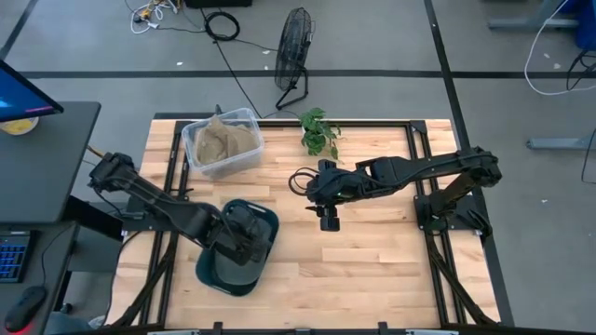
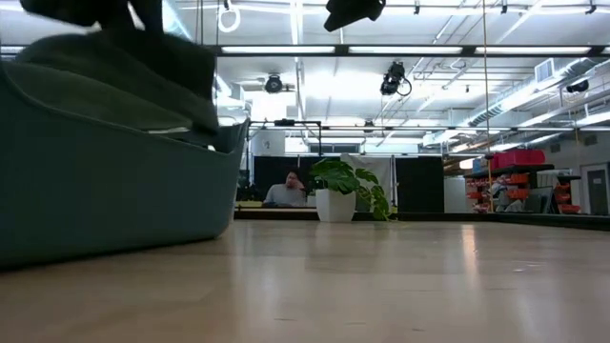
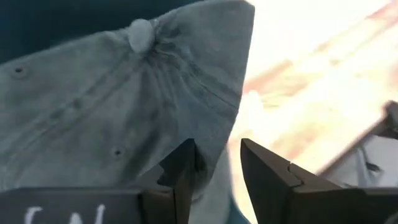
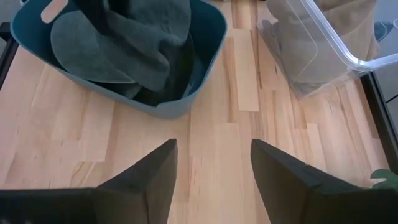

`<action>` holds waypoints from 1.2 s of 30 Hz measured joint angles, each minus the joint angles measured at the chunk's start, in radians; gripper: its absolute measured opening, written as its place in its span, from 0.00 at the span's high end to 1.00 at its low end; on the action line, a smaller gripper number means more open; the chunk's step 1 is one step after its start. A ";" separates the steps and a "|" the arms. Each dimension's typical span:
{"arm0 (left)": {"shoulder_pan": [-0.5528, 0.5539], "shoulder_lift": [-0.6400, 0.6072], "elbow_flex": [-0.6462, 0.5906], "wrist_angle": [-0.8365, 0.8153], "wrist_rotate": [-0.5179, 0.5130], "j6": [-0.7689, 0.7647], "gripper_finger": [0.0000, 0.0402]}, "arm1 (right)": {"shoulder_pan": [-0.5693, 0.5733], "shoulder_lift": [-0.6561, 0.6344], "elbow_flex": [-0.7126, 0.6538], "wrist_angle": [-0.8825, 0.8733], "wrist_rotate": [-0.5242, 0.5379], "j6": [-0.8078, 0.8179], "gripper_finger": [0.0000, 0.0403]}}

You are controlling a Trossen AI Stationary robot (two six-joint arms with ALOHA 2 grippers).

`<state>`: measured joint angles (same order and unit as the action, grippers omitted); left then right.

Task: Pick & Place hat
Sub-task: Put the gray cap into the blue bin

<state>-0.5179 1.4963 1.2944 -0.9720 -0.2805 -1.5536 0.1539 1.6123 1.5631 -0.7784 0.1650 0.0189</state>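
1. Left gripper [image 3: 214,171]: over the teal tub [image 1: 267,223], fingers part open on the grey-green cap [image 3: 118,99], holding it up.
2. Cap: held up by the left gripper over the tub at the desk's [image 1: 372,251] front left, crown button up.
3. Right gripper [image 4: 211,165]: hovers mid-desk, fingers apart, empty.
4. Clear bin [image 1: 223,140] of tan cloth and potted plant [image 1: 318,132]: at the desk's rear.

Bare wood mid-table [image 1: 372,251], teal basket [image 1: 265,244] left, clear bin [image 1: 244,154] and plant [image 1: 319,133] behind
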 joint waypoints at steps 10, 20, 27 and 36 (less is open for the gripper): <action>-0.073 0.001 0.106 -0.082 0.038 -0.101 0.79 | 0.000 0.000 0.000 0.001 0.000 0.007 0.48; -0.148 0.108 0.104 -0.301 0.059 -0.239 0.99 | 0.000 0.001 0.000 0.012 -0.001 0.052 0.48; -0.110 0.223 0.104 -0.271 0.151 -0.218 0.99 | 0.002 0.001 0.000 0.024 -0.069 0.054 0.48; -0.058 0.344 0.105 -0.104 0.273 -0.078 1.00 | 0.031 0.001 0.000 0.038 -0.077 0.075 0.48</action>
<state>-0.5759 1.8408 1.3994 -1.0764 -0.0071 -1.6318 0.1849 1.6131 1.5631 -0.7406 0.0883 0.0937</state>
